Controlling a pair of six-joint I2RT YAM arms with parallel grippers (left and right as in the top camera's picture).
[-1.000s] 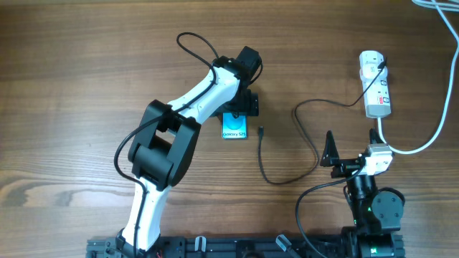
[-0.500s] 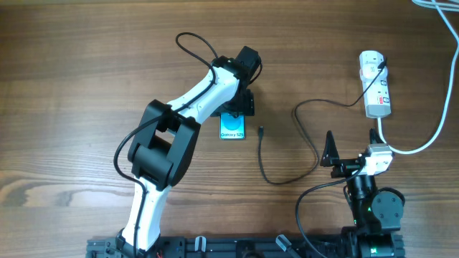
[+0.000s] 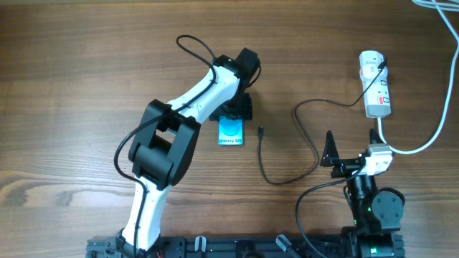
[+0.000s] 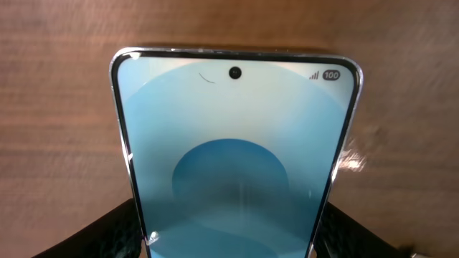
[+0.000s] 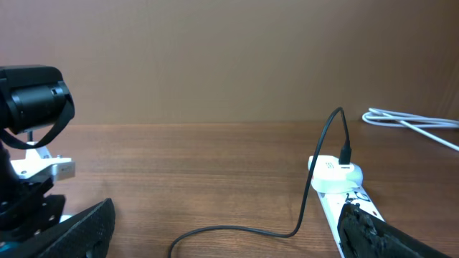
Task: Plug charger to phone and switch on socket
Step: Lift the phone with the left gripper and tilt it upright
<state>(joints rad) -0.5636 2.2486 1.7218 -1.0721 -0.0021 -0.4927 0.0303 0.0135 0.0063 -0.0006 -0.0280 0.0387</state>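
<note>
The phone (image 3: 231, 132) lies flat on the table with its cyan screen up; it fills the left wrist view (image 4: 237, 158). My left gripper (image 3: 235, 111) (image 4: 229, 233) is closing on the phone, one finger on each long edge. The charger cable (image 3: 315, 154) runs from the adapter in the socket (image 3: 375, 86) and loops across the table. Its plug tip (image 3: 262, 132) lies free just right of the phone. My right gripper (image 3: 351, 143) (image 5: 229, 236) is open and empty, near the socket (image 5: 337, 179).
A thick white cord (image 3: 430, 136) (image 5: 409, 122) runs from the socket's near end off to the back right. The left arm (image 3: 193, 100) stretches across the table's middle. The table is bare wood.
The phone has shifted slightly toward the near left in the left gripper, and more of its screen shows. The right arm, cable and socket have not moved.
</note>
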